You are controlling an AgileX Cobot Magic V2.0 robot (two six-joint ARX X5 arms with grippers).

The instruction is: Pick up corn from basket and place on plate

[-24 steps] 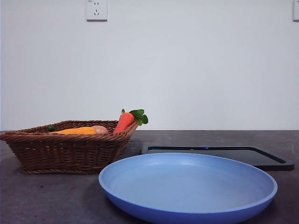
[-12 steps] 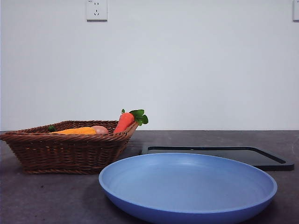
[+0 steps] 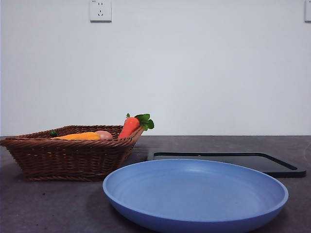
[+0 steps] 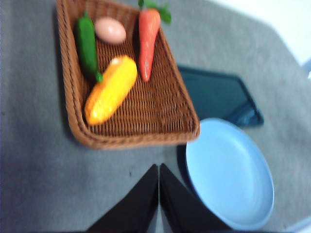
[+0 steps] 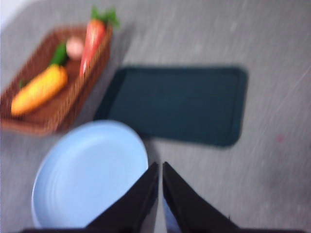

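The corn (image 4: 111, 90) lies in the basket (image 4: 77, 121), at the left of the counter (image 4: 34, 184), its long axis diagonal across the basket floor, beside a carrot (image 4: 148, 41). The left end effector (image 4: 158, 171), jaws pressed together and empty, hangs closer to it. The right end effector (image 5: 160, 170), likewise closed, hangs by the plate (image 5: 87, 174).

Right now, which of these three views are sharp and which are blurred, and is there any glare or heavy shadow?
Front view: sharp, evenly lit, only a soft shadow under the plate, no glare. Left wrist view: slightly soft, yet the corn and basket read clearly. Right wrist view: most blurred; the black tray has smeared edges and the weave is lost.
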